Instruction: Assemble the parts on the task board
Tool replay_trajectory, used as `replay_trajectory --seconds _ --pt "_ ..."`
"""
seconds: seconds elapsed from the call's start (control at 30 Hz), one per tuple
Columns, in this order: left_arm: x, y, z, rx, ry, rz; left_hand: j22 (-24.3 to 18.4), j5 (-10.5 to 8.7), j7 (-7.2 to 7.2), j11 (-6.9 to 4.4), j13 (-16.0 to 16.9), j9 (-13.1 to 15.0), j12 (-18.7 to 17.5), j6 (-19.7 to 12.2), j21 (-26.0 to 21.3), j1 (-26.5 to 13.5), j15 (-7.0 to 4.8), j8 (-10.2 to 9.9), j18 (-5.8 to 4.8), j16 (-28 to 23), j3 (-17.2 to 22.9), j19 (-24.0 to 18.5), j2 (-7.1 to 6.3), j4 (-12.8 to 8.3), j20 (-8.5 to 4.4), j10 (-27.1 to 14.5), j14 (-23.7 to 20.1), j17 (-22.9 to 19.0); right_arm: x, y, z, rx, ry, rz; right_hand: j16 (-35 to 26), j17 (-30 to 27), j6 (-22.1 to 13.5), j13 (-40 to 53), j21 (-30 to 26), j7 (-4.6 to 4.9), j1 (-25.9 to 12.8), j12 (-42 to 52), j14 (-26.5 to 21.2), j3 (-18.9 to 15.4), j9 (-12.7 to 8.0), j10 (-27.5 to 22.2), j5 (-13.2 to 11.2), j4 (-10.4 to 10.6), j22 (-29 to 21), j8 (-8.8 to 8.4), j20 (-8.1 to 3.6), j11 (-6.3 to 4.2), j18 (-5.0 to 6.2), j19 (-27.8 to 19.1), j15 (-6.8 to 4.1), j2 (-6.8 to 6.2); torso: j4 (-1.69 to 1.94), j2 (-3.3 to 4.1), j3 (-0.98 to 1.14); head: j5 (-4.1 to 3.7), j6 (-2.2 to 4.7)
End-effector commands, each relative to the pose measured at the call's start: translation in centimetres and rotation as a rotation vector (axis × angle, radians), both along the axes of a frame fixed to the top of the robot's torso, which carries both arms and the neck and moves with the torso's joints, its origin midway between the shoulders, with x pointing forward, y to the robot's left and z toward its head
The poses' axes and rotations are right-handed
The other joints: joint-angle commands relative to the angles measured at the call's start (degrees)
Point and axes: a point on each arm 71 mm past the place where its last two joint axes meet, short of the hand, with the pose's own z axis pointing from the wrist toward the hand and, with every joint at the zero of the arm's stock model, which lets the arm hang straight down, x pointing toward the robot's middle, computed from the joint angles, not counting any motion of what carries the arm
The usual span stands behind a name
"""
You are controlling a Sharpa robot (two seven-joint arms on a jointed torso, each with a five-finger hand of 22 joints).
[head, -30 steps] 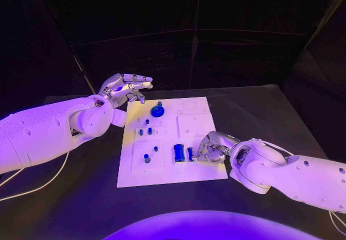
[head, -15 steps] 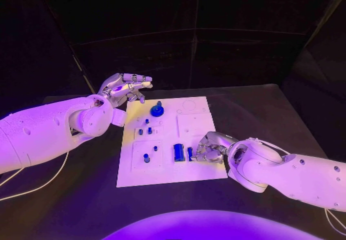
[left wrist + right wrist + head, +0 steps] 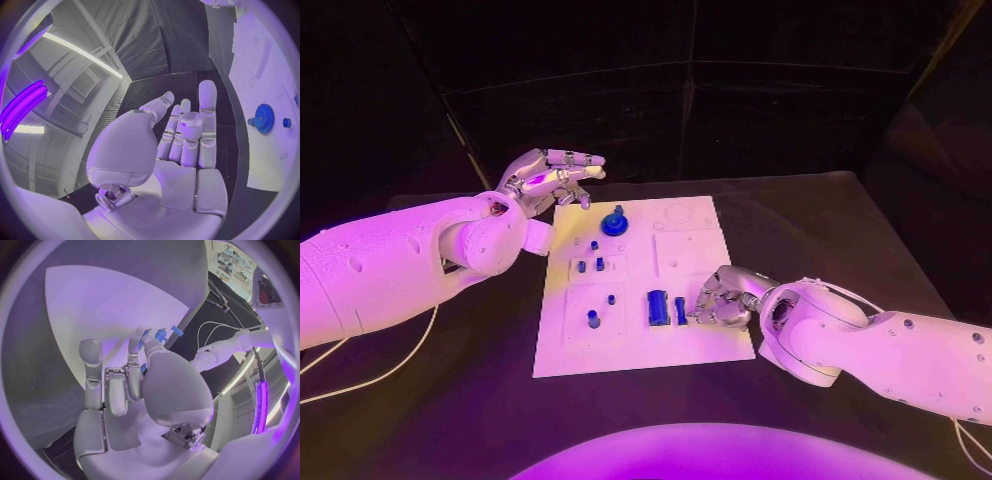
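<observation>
Nearest above the black surface (image 3: 444,400): the right hand (image 3: 720,297), silver and many-fingered, raised over the near right part of the flat white rectangular task board (image 3: 639,345), fingers curled in toward a slim upright blue bar-shaped part (image 3: 681,309). Cannot tell whether the fingertips pinch that bar or are merely near it. Just beside it, away from the hand, a wider dark blue block-shaped part (image 3: 656,305) standing in the board. Farther toward the board's left side, a small blue peg (image 3: 593,319) with a tinier blue stud (image 3: 612,298) behind it. Mid-board, 2 short blue pins (image 3: 590,264) side by side, plus another small blue dot (image 3: 594,243) beyond. Near the far edge, a round blue toothed gear (image 3: 615,221) with a raised hub, also visible in the left wrist view (image 3: 263,118). Farthest back, the left hand (image 3: 553,174), raised off the board's far left corner, fingers partly extended and close together, holding nothing.
</observation>
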Motion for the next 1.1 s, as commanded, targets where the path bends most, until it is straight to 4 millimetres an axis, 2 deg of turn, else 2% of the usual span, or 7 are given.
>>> replay_trajectory --seconds 0.03,0.23,0.43,0.63,0.7,0.87,1.1 --pt "0.0 -0.2 0.1 -0.007 -0.006 -0.012 0.06 -0.21 -0.08 -0.03 0.00 -0.01 0.20 -0.28 -0.01 -0.58 0.02 0.19 0.83 0.20 0.03 -0.07 0.13 0.39 0.33 -0.41 -0.19 -0.09 0.0 0.0 0.0 0.167 0.077 0.024 -0.62 11.05 -0.86 4.37 -0.78 0.20 0.04 -0.54 5.19 -0.57 -0.18 -0.68 0.35 0.05 -1.09 -0.20 0.07 -0.01 -0.49 -0.79 -0.11 0.48 -0.01 -0.44 -0.18 -0.10 0.37" --pt "0.1 0.0 -0.4 0.001 -0.009 -0.007 -0.26 -0.19 -0.04 0.12 -0.04 0.00 0.67 -0.60 -0.73 -1.20 0.25 0.55 0.78 -2.30 -0.31 -1.12 0.04 0.87 0.53 -1.14 -2.71 -4.63 2.0 -1.4 1.0 0.426 0.078 -0.046 -10.37 -4.06 -5.97 -7.70 -10.77 2.74 2.08 -15.97 1.11 -1.13 -1.52 -10.28 1.32 -0.60 -15.35 -3.30 1.53 2.16 1.43 -7.72 1.63 1.73 0.03 -1.49 -0.34 -0.38 1.17" --pt "0.5 0.1 -0.7 -0.002 -0.033 0.006 -2.64 -0.21 0.31 0.78 -0.26 0.02 1.41 -1.17 -5.26 -2.49 1.27 1.42 0.66 -11.46 -2.02 -6.82 -0.28 2.02 1.49 -3.19 -12.90 -16.34 6.3 -4.2 2.6 0.642 0.032 -0.189 -41.47 -37.17 -11.27 -28.07 -20.81 6.18 5.84 -41.63 -11.57 0.70 -3.53 -25.77 0.20 -2.01 -20.92 -7.05 4.25 5.26 1.21 -13.51 4.61 2.68 0.17 -3.21 -0.87 -0.71 2.68" --pt "1.5 0.2 -1.1 -0.004 -0.071 0.046 -7.90 -0.39 0.34 1.28 -0.73 0.04 2.17 -1.35 -13.75 -3.30 3.04 2.55 0.45 -22.60 -7.54 -15.31 -0.25 4.00 3.42 -4.51 -22.59 -21.75 10.5 -5.9 3.2 0.766 -0.028 -0.251 -60.65 -46.13 -12.82 -45.51 -33.81 9.17 9.15 -58.08 -19.83 5.71 -7.77 -30.21 -3.12 -2.97 -28.15 -11.12 8.42 9.97 0.55 -21.47 8.88 2.15 0.17 -5.41 -1.64 -0.44 5.27" --pt "1.8 0.3 -1.2 -0.011 -0.072 0.070 -9.53 -0.24 0.04 1.53 -1.10 0.00 1.95 -1.21 -16.14 -2.62 3.59 2.75 0.39 -27.17 -8.59 -17.54 0.28 4.17 4.12 -4.10 -24.46 -23.96 11.4 -5.9 3.2 0.793 -0.044 -0.254 -66.01 -49.19 -11.74 -49.43 -36.73 9.21 9.30 -60.37 -23.14 7.07 -9.09 -29.05 -3.57 -3.06 -29.75 -12.02 9.63 9.66 0.25 -23.34 9.63 1.64 0.17 -6.02 -1.75 -0.28 5.83" --pt "3.0 1.0 -1.9 -0.042 -0.063 0.167 -15.78 -0.19 -0.85 1.57 -1.74 -0.14 -2.44 -0.60 -24.40 -0.50 5.10 1.36 0.83 -42.04 -11.12 -24.33 1.74 4.90 6.58 -0.77 -23.67 -30.75 14.5 -4.9 3.6 0.870 -0.097 -0.229 -78.56 -59.33 -8.24 -63.65 -45.59 9.58 7.78 -67.63 -23.36 12.03 -15.06 -24.37 -5.68 -4.34 -34.87 -18.01 13.12 10.53 1.80 -24.87 12.19 -0.02 -0.30 -7.05 -1.65 0.60 7.91" --pt "4.4 0.9 -3.2 -0.054 -0.038 0.256 -21.18 -0.25 -0.83 2.79 -1.73 -0.16 -8.67 -0.12 -30.52 1.07 7.16 -0.67 1.00 -53.46 -13.23 -29.35 2.61 5.25 8.86 -0.21 -24.40 -36.27 16.5 -3.8 3.6 0.905 -0.128 -0.218 -83.28 -64.01 -6.87 -69.66 -49.53 9.73 5.45 -70.27 -22.40 12.30 -18.25 -23.78 -6.99 -6.37 -36.44 -21.03 13.75 11.07 1.69 -23.76 12.95 0.43 0.08 -7.80 -1.16 1.24 9.39"
